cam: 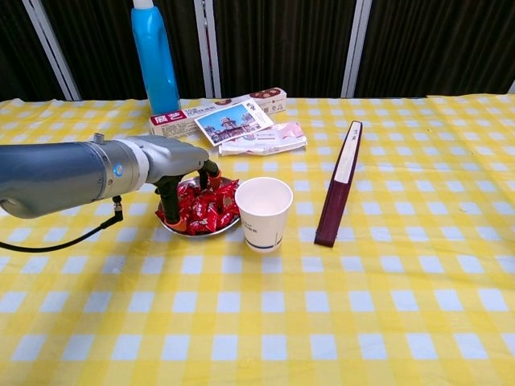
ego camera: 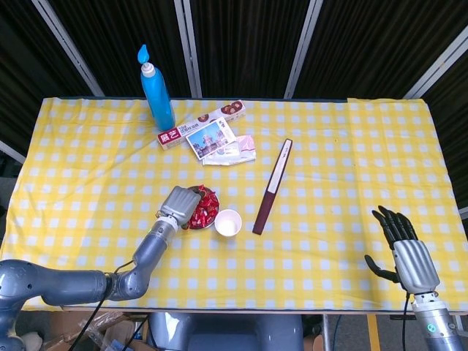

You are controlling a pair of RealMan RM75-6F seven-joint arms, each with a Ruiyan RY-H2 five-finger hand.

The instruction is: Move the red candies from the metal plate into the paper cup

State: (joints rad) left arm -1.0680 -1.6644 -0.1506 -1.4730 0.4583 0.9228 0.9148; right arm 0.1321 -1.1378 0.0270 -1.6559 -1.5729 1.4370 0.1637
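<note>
While right robot hand [ego camera: 409, 257] idle, released: left robot hand [cam: 179, 166], fingers down among red candies [cam: 205, 211], grasp unclear.

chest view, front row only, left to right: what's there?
Left hand over the metal plate of red candies → white paper cup → long dark maroon folded fan.
</note>
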